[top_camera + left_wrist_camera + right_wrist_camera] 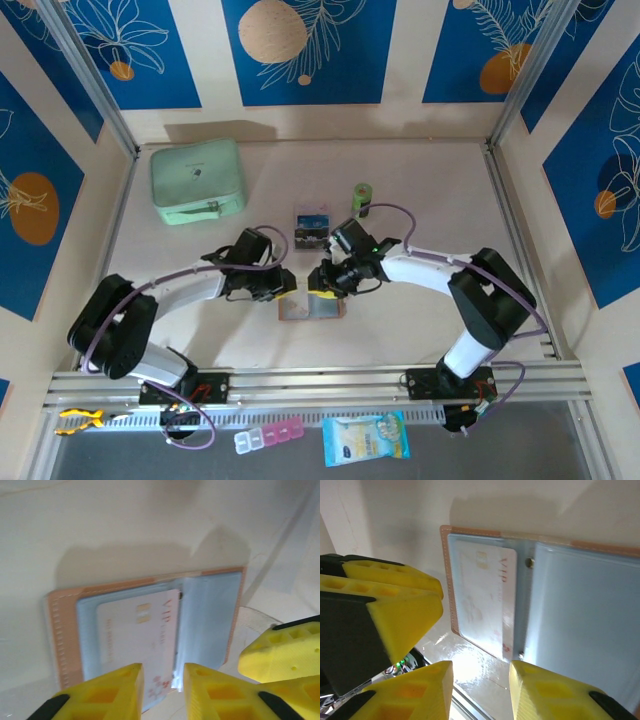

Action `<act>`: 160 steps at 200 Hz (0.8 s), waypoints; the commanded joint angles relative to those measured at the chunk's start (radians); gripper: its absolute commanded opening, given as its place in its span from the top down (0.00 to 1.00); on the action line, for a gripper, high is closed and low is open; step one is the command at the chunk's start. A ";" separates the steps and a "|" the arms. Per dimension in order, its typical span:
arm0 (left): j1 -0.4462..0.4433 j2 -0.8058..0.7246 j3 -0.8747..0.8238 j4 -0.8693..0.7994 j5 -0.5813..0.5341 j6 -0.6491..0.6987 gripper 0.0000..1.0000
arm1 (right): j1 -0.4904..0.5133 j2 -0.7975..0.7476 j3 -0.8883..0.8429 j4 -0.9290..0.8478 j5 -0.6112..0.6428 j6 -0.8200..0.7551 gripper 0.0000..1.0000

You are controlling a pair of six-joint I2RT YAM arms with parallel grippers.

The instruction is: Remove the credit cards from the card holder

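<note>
The tan card holder lies open and flat on the table, its grey transparent pockets facing up. One pale card printed "VIP" sits in a pocket, next to the tan stitched border. My left gripper hovers over that card's lower corner, jaws narrowly apart, pinching nothing. My right gripper is open over the holder's right-hand pocket. The two grippers nearly meet above the holder. Two credit cards, blue and dark, lie on the table behind it.
A mint-green zip case rests at the back left. A green cylinder stands behind the right arm. A pink pill box and a blue packet lie in front of the rail. Walls close in three sides.
</note>
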 commanded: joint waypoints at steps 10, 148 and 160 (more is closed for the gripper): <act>0.028 -0.017 -0.045 -0.014 0.020 0.024 0.80 | 0.032 0.065 0.056 0.009 -0.026 0.013 0.66; 0.031 0.067 -0.080 -0.017 0.002 0.074 0.99 | 0.062 0.167 0.084 0.013 -0.008 0.005 0.67; 0.030 0.071 -0.079 -0.019 0.002 0.078 1.00 | 0.061 0.170 0.087 0.020 -0.015 0.003 0.69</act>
